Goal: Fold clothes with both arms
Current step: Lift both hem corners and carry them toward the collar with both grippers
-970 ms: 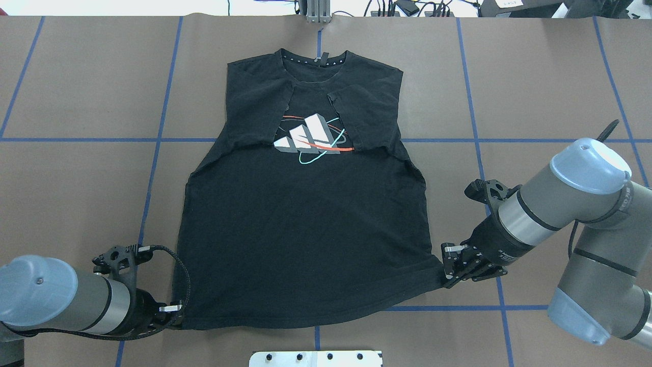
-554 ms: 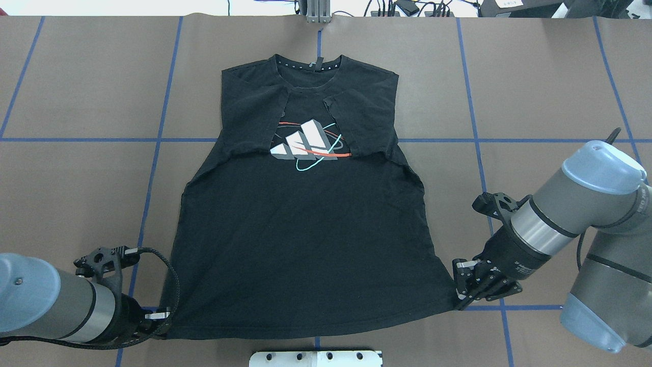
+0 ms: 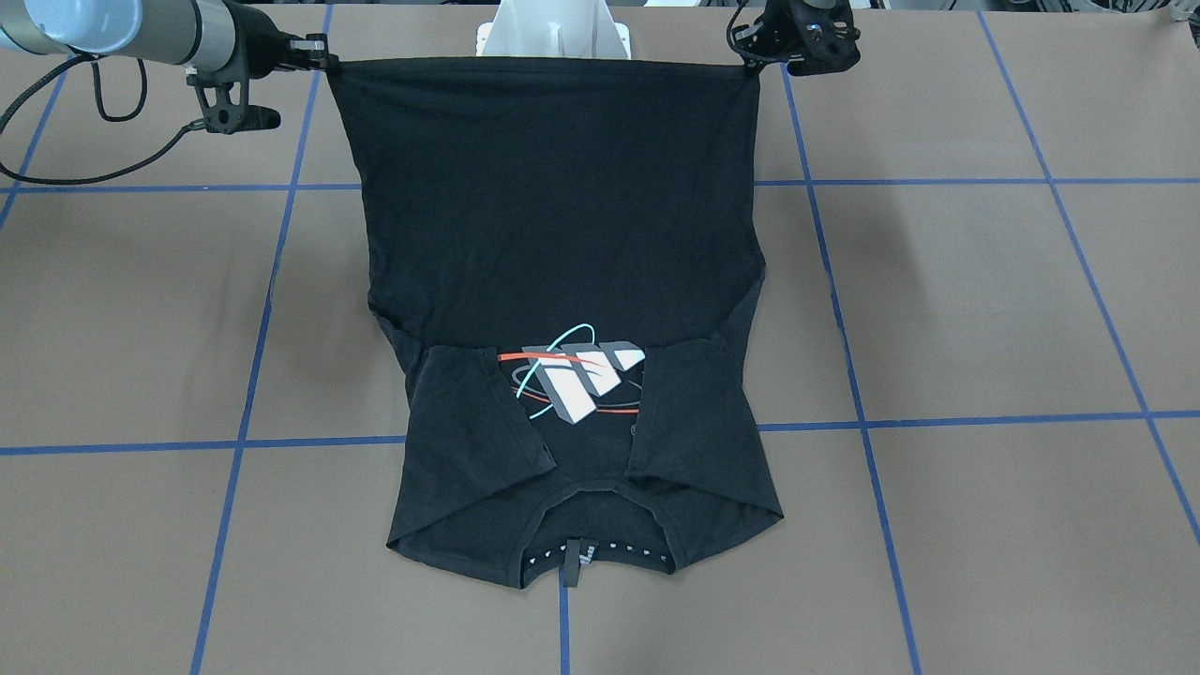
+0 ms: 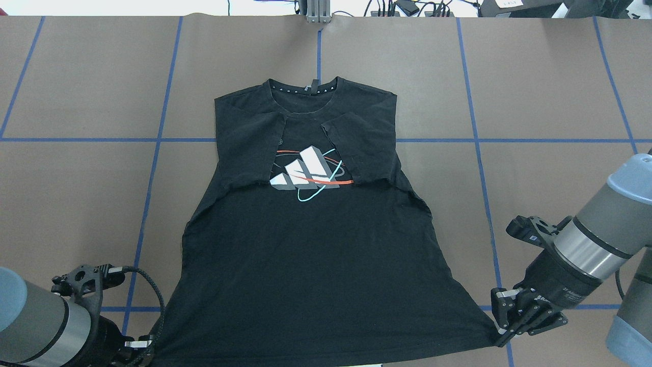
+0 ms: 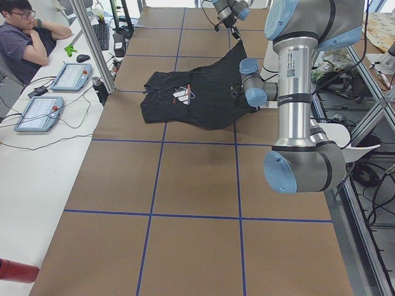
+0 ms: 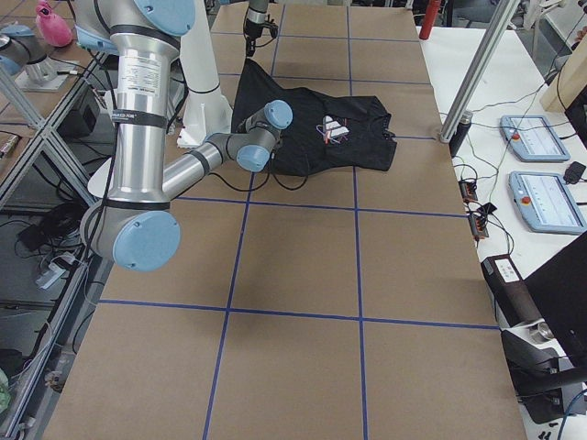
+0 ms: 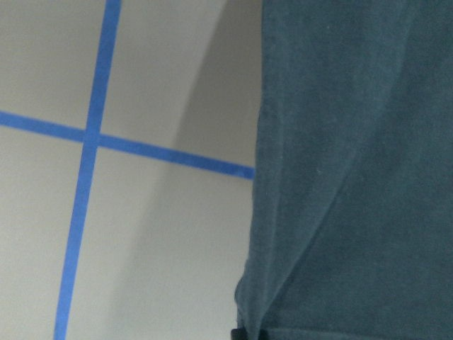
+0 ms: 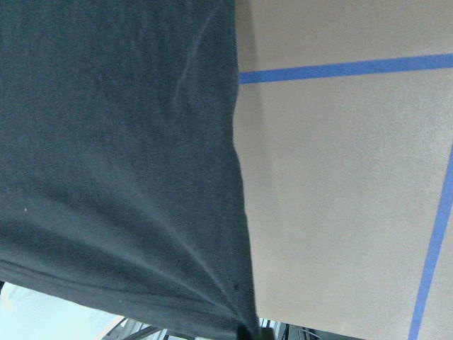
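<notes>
The black T-shirt (image 4: 305, 265) lies in the middle of the counter (image 4: 535, 92) with its print (image 4: 308, 173) facing up and its collar (image 4: 305, 86) on the far side from the robot. Both sleeves are already turned inward over the chest, one (image 4: 244, 148) on each side (image 4: 364, 148) of the print. The left hand (image 4: 142, 352) is closed on one corner of the hem, and the right hand (image 4: 501, 334) is pinched shut on the other corner. The hem is stretched straight between them and raised off the counter, while the collar end rests flat. I think this hold serves to keep the cloth tight and without wrinkles, so the lower half can be carried over toward the collar in one even fold. The hem hangs close to the counter's robot-side edge, so there is little room to pull back. Forward and to both sides, wide brown surface with blue tape lines (image 4: 153, 153) gives the hands room to travel.
</notes>
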Motion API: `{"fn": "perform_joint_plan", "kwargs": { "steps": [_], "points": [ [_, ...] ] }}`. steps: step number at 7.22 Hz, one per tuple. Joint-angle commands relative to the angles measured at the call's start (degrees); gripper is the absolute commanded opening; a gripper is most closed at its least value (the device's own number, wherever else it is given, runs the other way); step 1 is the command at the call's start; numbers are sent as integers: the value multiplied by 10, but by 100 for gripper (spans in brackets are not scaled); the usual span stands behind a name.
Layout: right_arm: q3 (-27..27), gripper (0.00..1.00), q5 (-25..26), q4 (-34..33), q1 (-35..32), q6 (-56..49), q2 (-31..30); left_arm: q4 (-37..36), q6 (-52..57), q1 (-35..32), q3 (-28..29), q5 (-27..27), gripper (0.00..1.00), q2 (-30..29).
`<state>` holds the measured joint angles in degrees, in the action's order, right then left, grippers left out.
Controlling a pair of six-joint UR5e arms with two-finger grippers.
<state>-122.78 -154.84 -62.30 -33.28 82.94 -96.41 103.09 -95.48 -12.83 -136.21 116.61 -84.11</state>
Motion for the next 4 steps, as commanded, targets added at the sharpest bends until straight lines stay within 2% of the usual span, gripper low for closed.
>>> {"fn": "perform_joint_plan", "kwargs": {
  "steps": [1,2,4],
  "points": [
    [6,0,-4,1,-15,-1,2,-3,2,-3,2,21,0,-26],
    [23,0,-3,1,-36,-1,23,-3,2,-27,12,19,0,-41],
    [57,0,0,1,-83,-1,60,-3,21,-126,33,26,0,-92]
  ]
}}
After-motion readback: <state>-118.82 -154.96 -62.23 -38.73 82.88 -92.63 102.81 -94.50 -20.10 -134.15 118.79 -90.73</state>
